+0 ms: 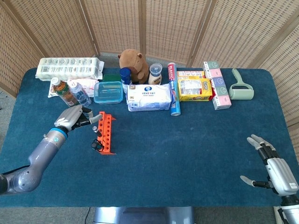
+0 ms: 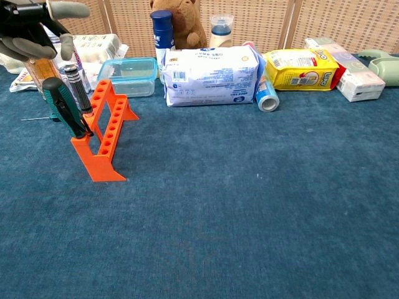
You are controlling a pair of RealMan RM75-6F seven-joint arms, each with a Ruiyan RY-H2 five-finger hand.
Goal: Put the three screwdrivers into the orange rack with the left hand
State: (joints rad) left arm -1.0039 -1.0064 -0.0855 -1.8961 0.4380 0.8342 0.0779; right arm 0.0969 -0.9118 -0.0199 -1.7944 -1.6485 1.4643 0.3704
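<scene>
The orange rack [image 1: 106, 133] [image 2: 106, 134] stands on the blue cloth at the left. Two screwdrivers lean in it, handles tilted left: a green-and-black one [image 2: 62, 107] [image 1: 96, 145] at the near end and a black-and-silver one [image 2: 76, 84] [image 1: 95, 129] behind it. A thin metal shaft [image 2: 34, 118] lies flat on the cloth left of the rack, its handle hidden. My left hand [image 1: 72, 119] [image 2: 31, 28] hovers above and left of the rack's far end, fingers partly curled, one stretched toward the rack. Whether it holds anything is unclear. My right hand [image 1: 273, 170] hovers open at the front right.
Two bottles [image 1: 63, 89] stand just behind the left hand. A clear lidded box [image 1: 108, 91], a wipes pack [image 1: 149, 97], a plush toy [image 1: 133, 63], a yellow packet [image 1: 194, 88] and a lint roller [image 1: 240, 88] line the back of the table.
</scene>
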